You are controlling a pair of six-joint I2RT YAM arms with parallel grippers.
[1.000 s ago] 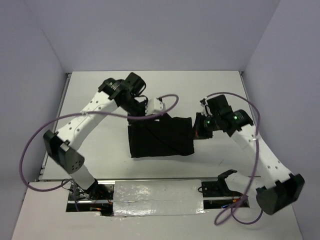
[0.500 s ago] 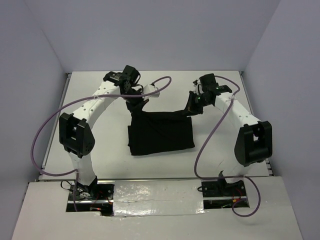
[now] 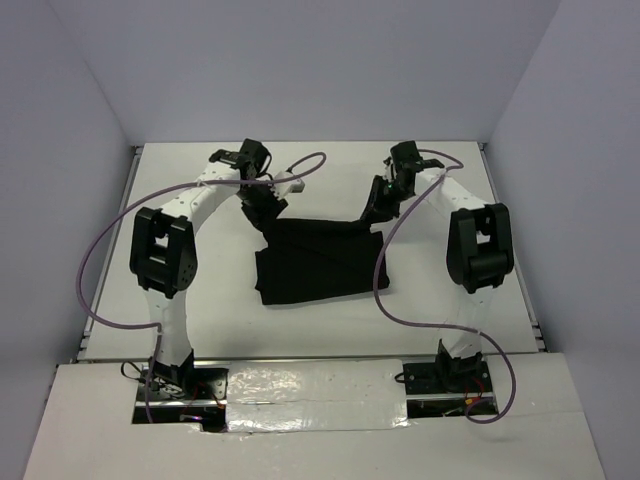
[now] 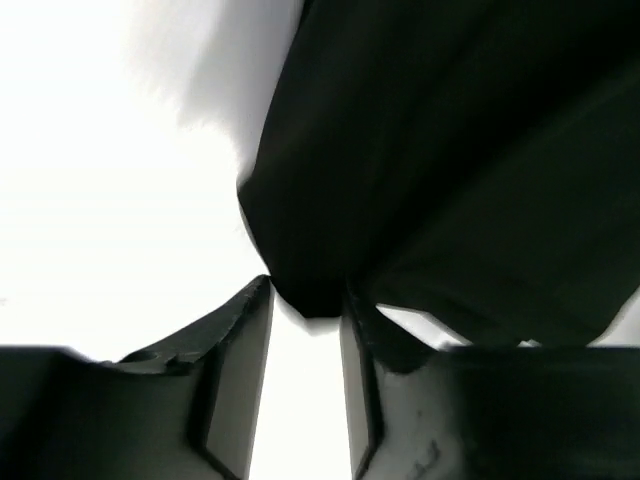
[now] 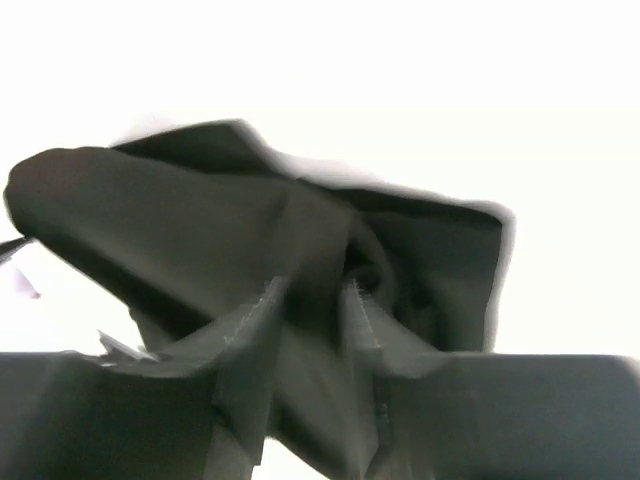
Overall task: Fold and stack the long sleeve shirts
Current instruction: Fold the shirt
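Well, one black shirt (image 3: 320, 270) lies on the bench (image 3: 340, 180). Of two pincers, the left pincer (image 4: 308, 290) is slightly parted at its corner. The right pincer (image 5: 312, 288) is buried in cloth, grip unclear.

seemingly plain black shirt (image 3: 320, 265), white table (image 3: 350, 330)

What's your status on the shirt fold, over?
Left jaws parted, shirt corner between tips. Right jaws around bunched cloth, grip unclear. Nothing in the way.

White matte counter (image 3: 440, 290), evenly lit, soft shadows. Plain pale lavender-grey walls box it in: back wall (image 3: 300, 70), left wall (image 3: 50, 200), right wall (image 3: 570, 200). Metal rail (image 3: 105, 270) along the counter's left edge. Silvery tape strip (image 3: 315, 395) at the near edge.
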